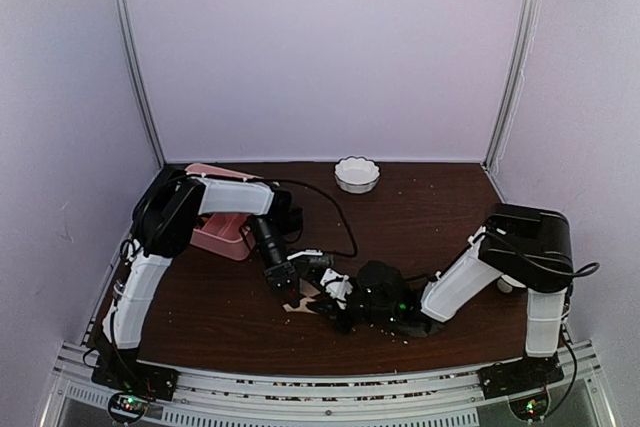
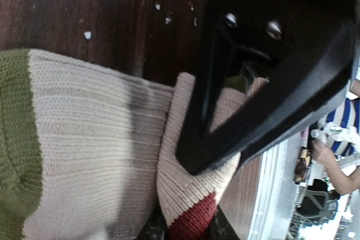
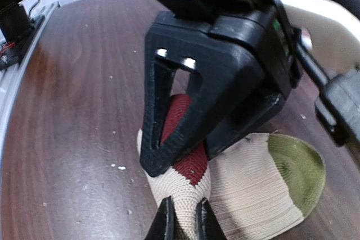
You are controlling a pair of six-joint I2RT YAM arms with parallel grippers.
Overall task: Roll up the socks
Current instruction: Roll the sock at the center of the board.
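The dark table (image 1: 200, 327) carries everything. Both arms reach across it to one spot to the near right of the pink tray (image 1: 215, 237): the left arm (image 1: 235, 197) passes above the tray itself, and the right arm (image 1: 455, 287) reaches in low from farther to the tray's right. They crowd together, I judge, because a soft sock wants two holds at once, one to anchor and one to turn. The white bowl (image 1: 357, 174) sits beyond the tray and to its right, well apart from the work. The striped sock (image 3: 253, 178) lies on the wood at that near-right spot, beige with a green band (image 3: 295, 167) at one end. Its other end is doubled up into a raised fold showing a red band (image 3: 194, 170), which looks like the start of a roll, not a finished one. The left gripper (image 2: 185, 231) stands over the fold with its jaws set against either side of the red band, pinching it so the fold cannot spring open. The right gripper (image 3: 185, 223) has its jaws pressed together on the beige knit just beside the red band, nipping a ridge of cloth. I cannot make out a second sock. Pale crumbs (image 3: 118, 167) dot the wood on the sock's side of the tray
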